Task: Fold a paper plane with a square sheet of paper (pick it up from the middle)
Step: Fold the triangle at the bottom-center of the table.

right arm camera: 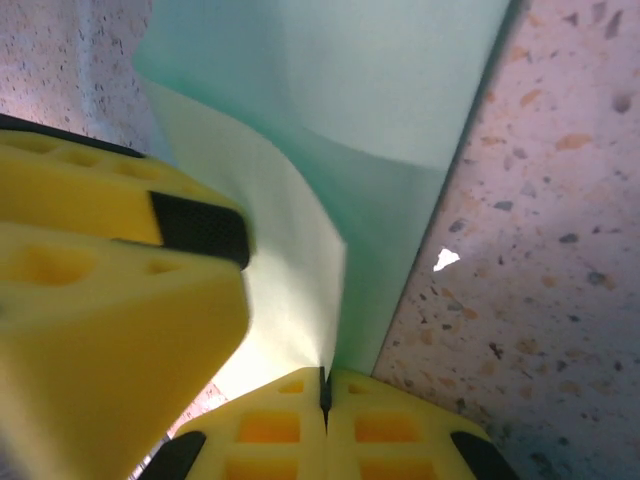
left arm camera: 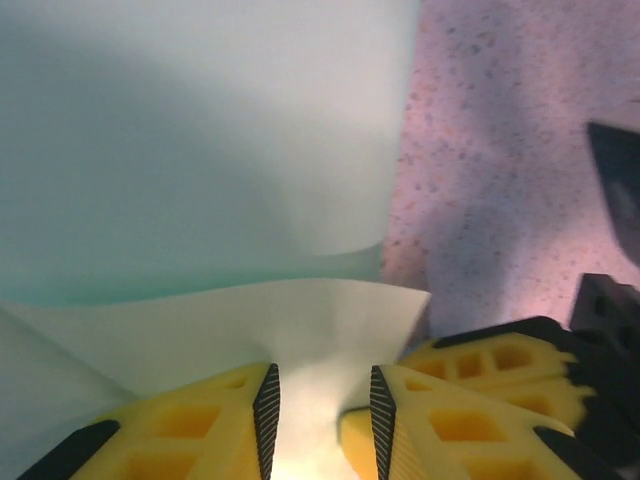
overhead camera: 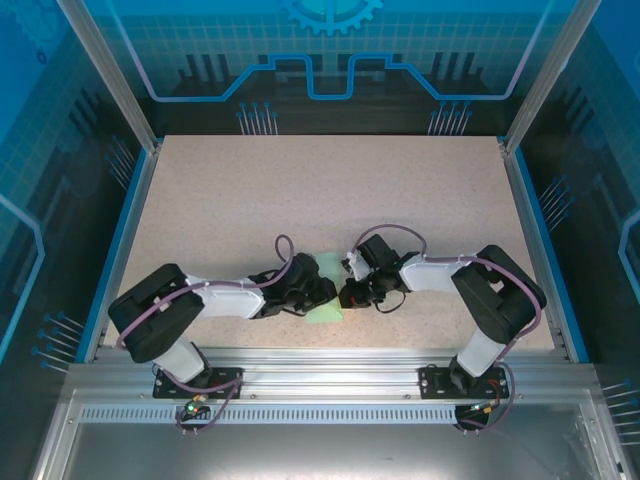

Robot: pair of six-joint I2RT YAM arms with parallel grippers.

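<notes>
The square sheet of paper (overhead camera: 326, 312) is pale mint green and lies near the table's front, between my two grippers. One pale flap of it (left arm camera: 300, 320) is lifted and curls over the flat part (left arm camera: 200, 150). My left gripper (left arm camera: 322, 415) stands open, its black pads apart with the flap running between them. From the right, my right gripper (right arm camera: 323, 385) is shut on the flap's edge (right arm camera: 300, 300), over the flat paper (right arm camera: 400, 90). In the top view the left gripper (overhead camera: 325, 290) and right gripper (overhead camera: 348, 293) almost touch over the sheet.
The speckled beige table (overhead camera: 330, 190) stretches far behind the paper, bounded by blue rails and a metal frame. A yellow finger of the left gripper (right arm camera: 100, 300) crowds the left of the right wrist view. A small white speck (right arm camera: 445, 260) lies on the tabletop.
</notes>
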